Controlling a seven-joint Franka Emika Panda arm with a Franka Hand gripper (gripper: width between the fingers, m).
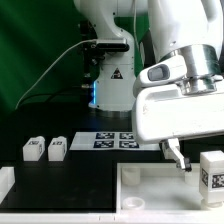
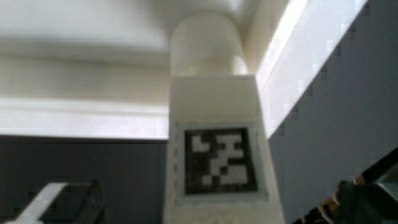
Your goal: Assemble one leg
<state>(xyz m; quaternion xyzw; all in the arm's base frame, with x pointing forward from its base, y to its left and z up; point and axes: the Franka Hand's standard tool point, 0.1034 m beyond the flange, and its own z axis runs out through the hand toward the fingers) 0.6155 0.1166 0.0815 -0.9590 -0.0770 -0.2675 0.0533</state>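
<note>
- Leg [image 1: 212, 170] stands upright on the white tray [image 1: 150, 195], just beside the gripper [image 1: 178, 160].
- Jaws spread wide, holding nothing.
- Seemingly late: the leg is fitted and let go, and two other legs [image 1: 44, 148] wait well apart.

A first leg [image 1: 33, 149] and a second leg [image 1: 57, 149] stand side by side near the counter's [image 1: 70, 178] edge on the exterior view's left. The marker board [image 1: 115, 140] lies just beside them, toward the middle. A tray-like piece [image 1: 150, 195] lies along the near edge, and a third leg [image 1: 212, 170] stands upright at its end by the exterior view's right edge.
</note>
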